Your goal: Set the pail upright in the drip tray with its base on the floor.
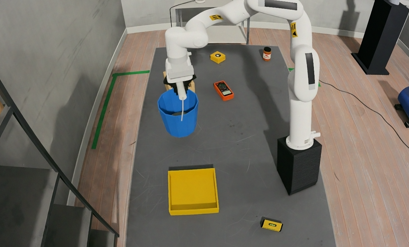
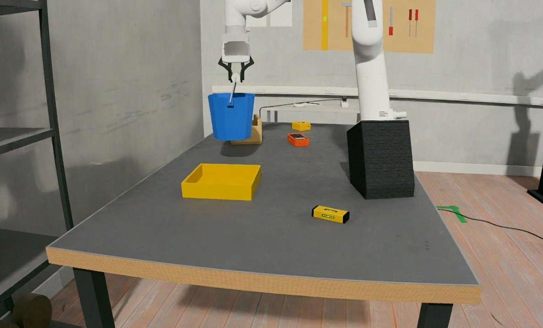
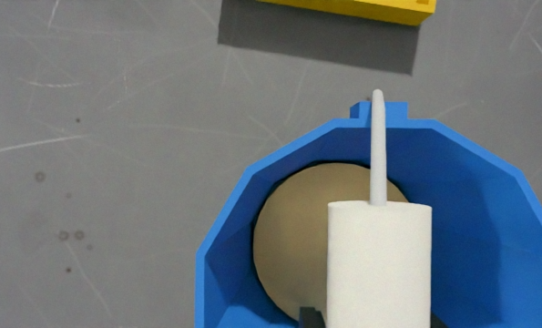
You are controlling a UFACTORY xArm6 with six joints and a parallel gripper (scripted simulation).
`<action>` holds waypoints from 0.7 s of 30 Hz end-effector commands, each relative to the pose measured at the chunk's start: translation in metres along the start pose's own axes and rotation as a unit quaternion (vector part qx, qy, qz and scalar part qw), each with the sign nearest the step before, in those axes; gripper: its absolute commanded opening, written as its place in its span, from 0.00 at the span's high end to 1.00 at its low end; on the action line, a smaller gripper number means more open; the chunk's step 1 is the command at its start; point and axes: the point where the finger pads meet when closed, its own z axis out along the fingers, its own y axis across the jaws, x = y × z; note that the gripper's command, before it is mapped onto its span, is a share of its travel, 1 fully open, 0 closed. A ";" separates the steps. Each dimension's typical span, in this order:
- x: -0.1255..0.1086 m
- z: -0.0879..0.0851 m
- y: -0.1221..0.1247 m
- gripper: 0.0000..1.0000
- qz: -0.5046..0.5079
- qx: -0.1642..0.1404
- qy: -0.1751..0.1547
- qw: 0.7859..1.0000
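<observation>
The blue pail [image 1: 178, 119] [image 2: 230, 116] [image 3: 457, 191] hangs upright in the air, well above the table. My gripper [image 1: 181, 90] [image 2: 235, 76] is shut on the white grip of the pail's handle [image 3: 379, 264]. The thin white bail [image 1: 182, 108] [image 3: 377, 150] runs down to the pail's rim. The yellow drip tray [image 1: 192, 191] [image 2: 220, 181] [image 3: 366, 8] stands empty on the table, nearer the front edge and well apart from the pail. In the wrist view only its edge shows at the top.
A wooden block [image 2: 253, 132] stands just behind the pail. An orange multimeter [image 1: 223, 90] [image 2: 298, 139], a yellow box [image 1: 217, 57] [image 2: 301, 125] and a jar [image 1: 266, 53] lie at the far end. A small yellow level [image 1: 271, 224] [image 2: 330, 214] lies near the front. The arm's black pedestal [image 1: 298, 165] [image 2: 380, 159] stands at the right.
</observation>
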 end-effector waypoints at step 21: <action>0.029 -0.002 0.002 1.00 0.001 -0.002 -0.001 1.000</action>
